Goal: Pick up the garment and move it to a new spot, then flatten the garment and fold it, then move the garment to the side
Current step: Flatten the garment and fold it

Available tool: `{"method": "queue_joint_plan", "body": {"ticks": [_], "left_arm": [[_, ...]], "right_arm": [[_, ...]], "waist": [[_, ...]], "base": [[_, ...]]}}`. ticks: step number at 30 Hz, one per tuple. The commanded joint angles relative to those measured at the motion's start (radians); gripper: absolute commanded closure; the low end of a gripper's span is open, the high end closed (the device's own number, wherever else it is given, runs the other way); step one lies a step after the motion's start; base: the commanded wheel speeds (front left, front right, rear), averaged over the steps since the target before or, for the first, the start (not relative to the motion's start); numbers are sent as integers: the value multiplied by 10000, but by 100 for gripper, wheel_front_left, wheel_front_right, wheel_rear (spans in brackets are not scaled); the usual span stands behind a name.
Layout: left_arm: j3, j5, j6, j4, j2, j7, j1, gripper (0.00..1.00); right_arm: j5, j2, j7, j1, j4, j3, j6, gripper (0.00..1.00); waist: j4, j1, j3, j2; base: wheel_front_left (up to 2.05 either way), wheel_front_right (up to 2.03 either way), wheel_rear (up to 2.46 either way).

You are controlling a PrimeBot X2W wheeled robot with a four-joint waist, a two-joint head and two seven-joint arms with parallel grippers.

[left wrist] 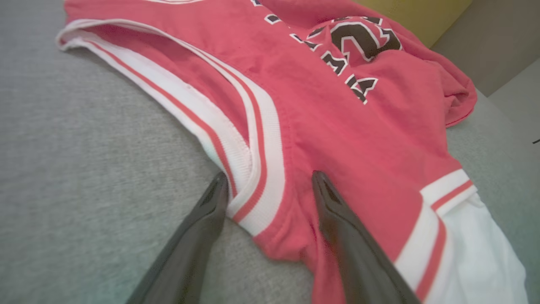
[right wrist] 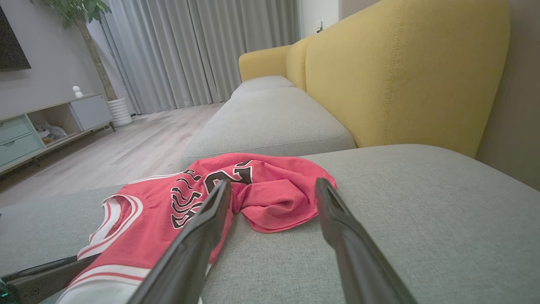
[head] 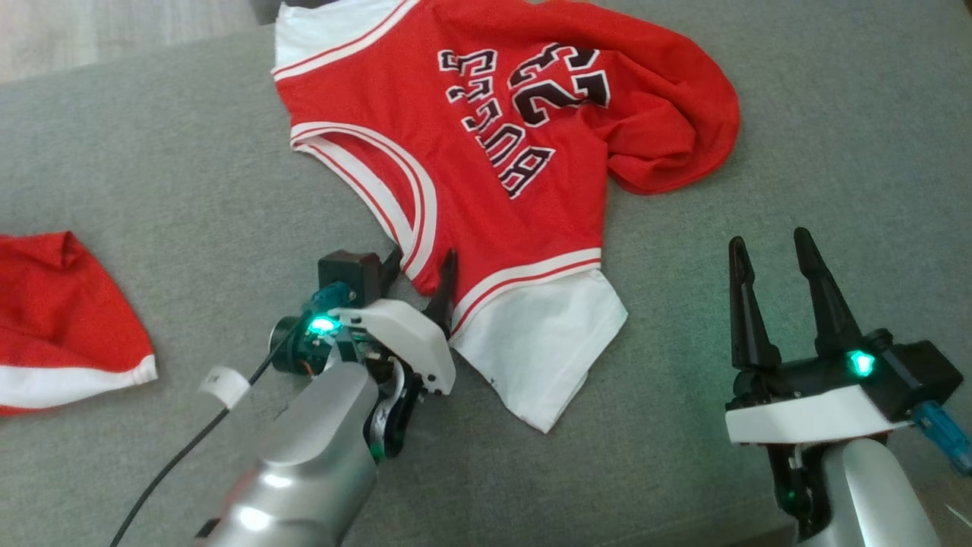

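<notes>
The garment [head: 486, 114] is a red jersey with black-and-white lettering, white striped trim and white sleeves, lying crumpled on the grey sofa seat [head: 152, 152]. My left gripper [head: 422, 262] is open at the jersey's near edge. In the left wrist view it [left wrist: 270, 177] straddles the striped neckline trim: one finger rests on the cushion, the other on the red fabric [left wrist: 358, 139]. My right gripper [head: 768, 239] stands open over bare cushion, right of the white sleeve [head: 539, 357]. In the right wrist view it [right wrist: 274, 183] points toward the bunched red end [right wrist: 278, 198].
A second red cloth with a white hem [head: 61, 319] lies at the left edge of the seat. A yellow backrest [right wrist: 400, 76] runs along the sofa's right side. Wooden floor [right wrist: 139, 147], a low cabinet [right wrist: 42, 122] and curtains lie beyond the seat.
</notes>
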Motion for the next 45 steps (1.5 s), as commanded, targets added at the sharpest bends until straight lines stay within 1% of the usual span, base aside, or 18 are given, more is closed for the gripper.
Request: {"method": "queue_joint_plan", "body": {"ticks": [1, 2, 4, 6, 9, 12, 14, 19, 21, 23, 24, 26, 28, 32, 35, 40, 45], "left_arm": [[-80, -178, -210, 13, 32, 213, -137, 82], [-164, -179, -252, 55, 32, 184, -183, 100], [-204, -126, -208, 143, 31, -52, -311, 100], [-20, -134, -67, 226, 41, -465, -452, 100], [249, -40, 157, 353, 332, -1038, -701, 100], [406, 114, 248, 452, 863, -1322, -991, 100], [475, 226, 249, 504, 1324, -1342, -1228, 100], [498, 545, 76, 624, 2503, -1026, -1982, 100], [484, 644, 12, 700, 2833, -849, -2300, 100], [489, 654, -32, 853, 3006, -626, -2547, 100], [467, 689, -17, 952, 3055, -550, -2651, 0], [419, 720, -59, 1129, 3051, -508, -2790, 0], [310, 883, -7, 1275, 3032, -706, -2882, 0], [274, 1078, 297, 1398, 2843, -1512, -2871, 0], [364, 1116, 552, 1206, 2657, -2037, -2648, 0], [725, 1211, 957, -50, 2404, -2363, -1703, 0], [1348, 1834, 1615, -2394, 2242, -2377, 104, 0]], "right_arm": [[99, -47, -107, -323, -318, 183, -7, 0], [105, -47, -107, -316, -315, 183, -7, 0], [111, -47, -107, -308, -301, 191, -7, 0], [128, -47, -107, -321, -282, 180, -7, 0], [136, -47, -107, -319, -255, 109, -7, 0], [96, -47, -107, -295, -247, 42, -7, 0], [73, -47, -107, -290, -242, 32, -7, 0], [45, -47, -107, -290, -213, 96, -7, 0], [35, -47, -107, -291, -187, 161, -7, 0], [38, -47, -107, -294, -156, 209, -7, 0], [41, -47, -107, -298, -142, 244, -7, 0], [40, -47, -107, -310, -121, 306, -7, 0], [35, -47, -107, -316, -107, 343, -7, 0], [0, -47, -107, -295, -101, 337, -7, 0], [-84, -47, -107, -210, -80, 256, -7, 0], [-240, -47, -107, -6, -81, 77, -7, 0], [-378, -47, -107, 196, -100, -49, -7, 0]], "waist": [[-102, -1, 68, -1], [-120, -1, 62, -1], [-146, -1, 37, -1], [-148, -1, -15, -1], [-76, -1, -142, -1], [63, -1, -278, -1], [153, -1, -354, -1], [326, -1, -469, -1], [350, -1, -492, -1], [370, -1, -513, -1], [375, -1, -521, -1], [375, -1, -529, -1], [381, -1, -549, -1], [464, -1, -657, -1], [623, -1, -847, -1], [1043, -1, -1219, -1], [1484, -1, -1481, -1]], "base": [[0, 0, 0], [0, 0, 0], [0, 0, 0], [0, 0, 0], [0, 0, 0], [0, 0, 0], [0, 0, 0], [0, 0, 0], [0, 0, 0], [0, 0, 0], [0, 0, 0], [0, 0, 0], [0, 0, 0], [0, 0, 0], [0, 0, 0], [0, 0, 0], [0, 0, 0]]}}
